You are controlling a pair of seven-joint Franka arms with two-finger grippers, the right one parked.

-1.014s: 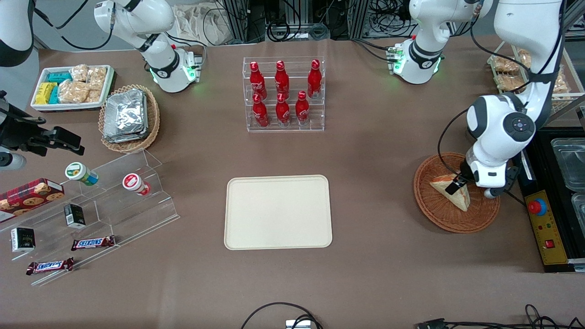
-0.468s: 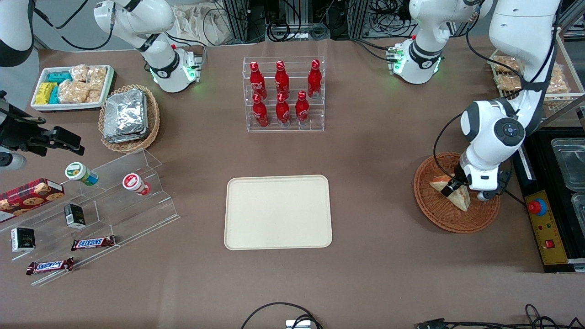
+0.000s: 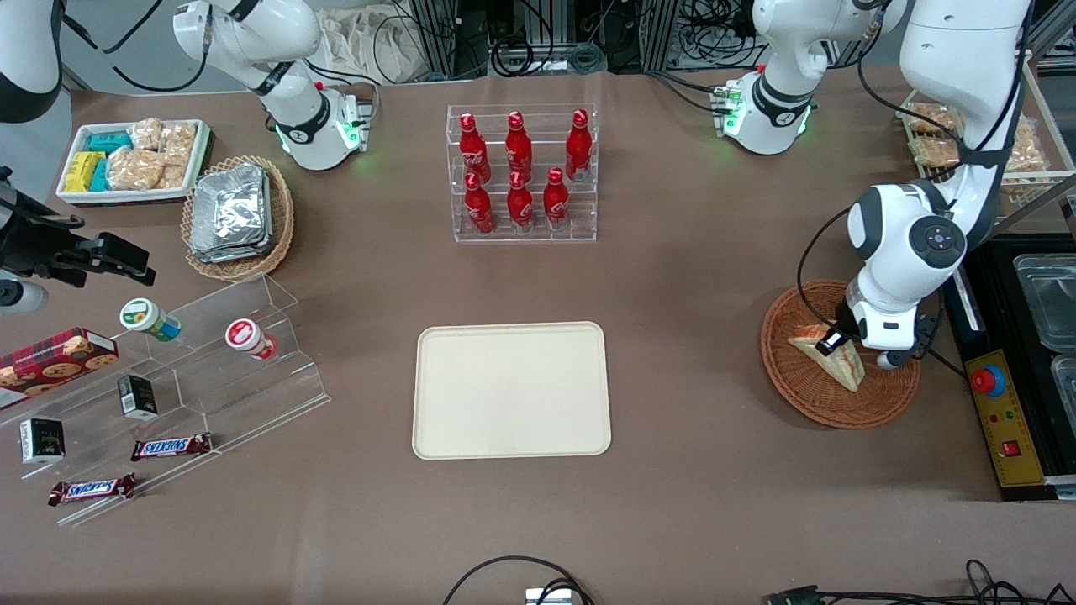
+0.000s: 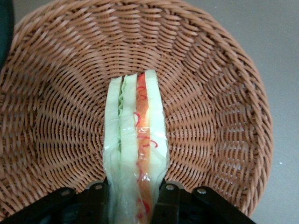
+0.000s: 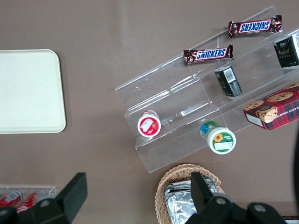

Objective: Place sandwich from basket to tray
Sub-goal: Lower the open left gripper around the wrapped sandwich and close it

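The wrapped sandwich (image 3: pixel 828 356) (image 4: pixel 135 140) stands on edge in the reddish-brown wicker basket (image 3: pixel 799 386) (image 4: pixel 210 93), toward the working arm's end of the table. Its green and orange-red filling layers face the wrist camera. My gripper (image 3: pixel 841 343) (image 4: pixel 134 205) is down in the basket, its black fingers (image 4: pixel 96 200) pressed against both bread faces, shut on the sandwich. The cream tray (image 3: pixel 511 390) (image 5: pixel 28 91) lies bare in the middle of the table, well away from the basket.
A clear rack of red bottles (image 3: pixel 521 172) stands farther from the front camera than the tray. A yellow control box with a red button (image 3: pixel 1004 412) sits beside the basket. Acrylic steps with snacks (image 3: pixel 160 378) lie toward the parked arm's end.
The wrist has shifted slightly over the basket, and the fingers have closed on the sandwich, which now sits tilted a little differently; the basket stays put.
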